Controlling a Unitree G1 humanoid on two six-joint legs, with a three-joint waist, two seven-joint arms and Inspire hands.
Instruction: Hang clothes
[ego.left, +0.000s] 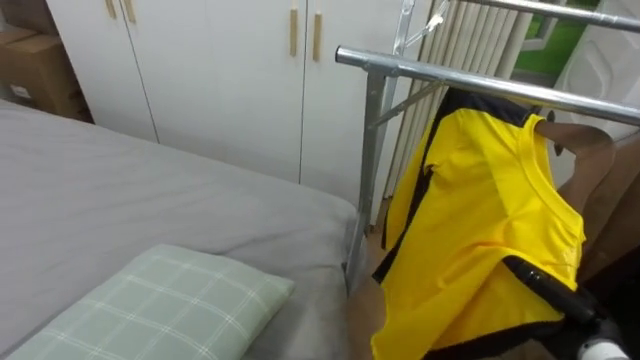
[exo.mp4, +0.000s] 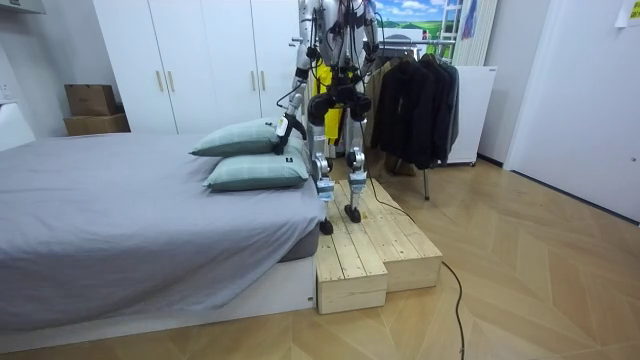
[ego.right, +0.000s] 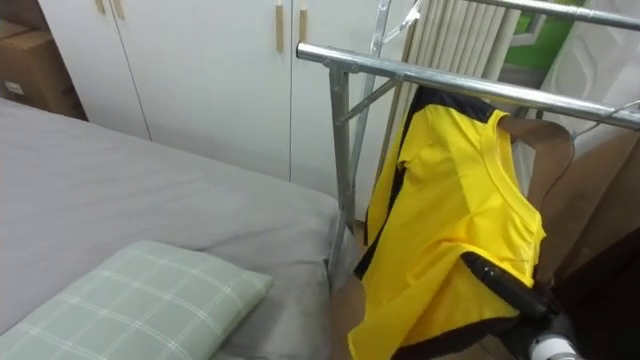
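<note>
- Yellow jersey (ego.left: 480, 220) with black trim, left eye view: it hangs with its collar just under the metal rail (ego.left: 480, 85) of the clothes rack, to the right of the bed (ego.left: 150, 200) and the checked pillow (ego.left: 170, 310). Whether a hanger hook sits over the rail cannot be told.
- Step in hand, as judged: seating or releasing the garment on the rail. The next move calls for confirming that the jersey is borne by the rail, then withdrawing the arm downward without dragging the hem.
- Right arm, left eye view: the dark gripper enters from the lower right and lies on the jersey's shoulder, by the collar. The right hand (ego.left: 600, 348) sits at the frame's bottom edge. Its dark finger is in view, lying over the yellow cloth near the collar.
- Right eye view: same layout. The gripper lies against the jersey's shoulder, and the white wardrobe (ego.right: 200, 80) stands behind the bed.
- Room view: the robot stands upright on the wooden platform (exo.mp4: 370, 250), between the bed and the rack of dark coats (exo.mp4: 415, 100). The left hand (exo.mp4: 290, 128) hangs low beside the pillows. Its finger state cannot be told.
</note>
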